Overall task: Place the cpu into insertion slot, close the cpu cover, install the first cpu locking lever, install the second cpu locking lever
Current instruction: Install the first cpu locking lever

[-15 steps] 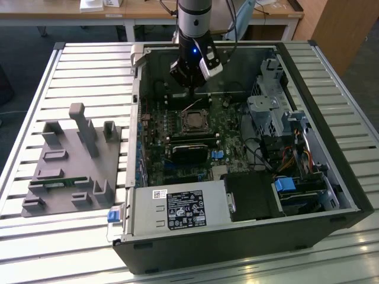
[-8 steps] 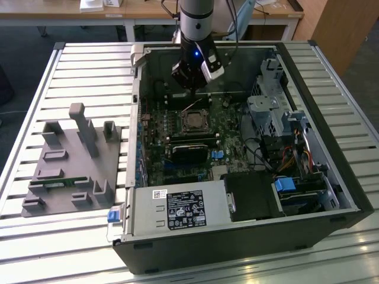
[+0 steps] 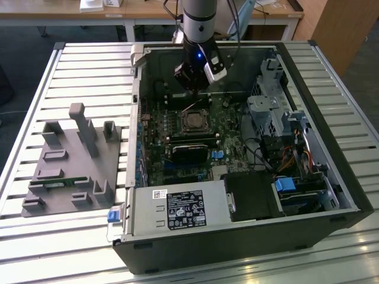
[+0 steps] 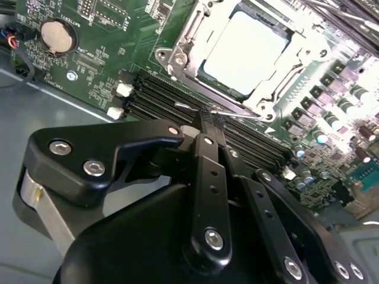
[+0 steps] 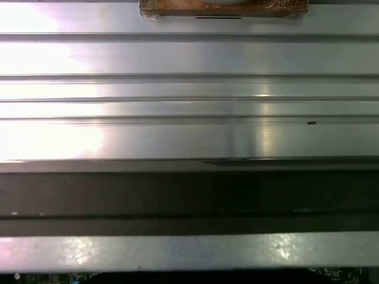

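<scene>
In the second wrist view the cpu point(image 4: 249, 50) lies flat in the insertion slot point(image 4: 267, 110), its silver top glaring. The cpu cover point(image 4: 188, 44) lies down around it as a metal frame. A thin wire locking lever point(image 4: 237, 113) runs along the socket's edge nearest my gripper point(image 4: 208, 121). The two black fingers are shut together, with their tips right at this lever. In the exterior view my gripper point(image 3: 197, 89) hangs inside the open computer case, just behind the insertion slot point(image 3: 192, 122), and a thin lever point(image 3: 195, 106) stands up slanted between them.
Long black memory slots point(image 4: 155, 97) and a coin battery point(image 4: 58, 35) lie beside the socket. A black card point(image 3: 189, 152), a drive cage point(image 3: 266, 112) and the case walls point(image 3: 137, 118) crowd the arm. A grey parts fixture point(image 3: 71, 160) sits on the ribbed table point(image 5: 189, 89).
</scene>
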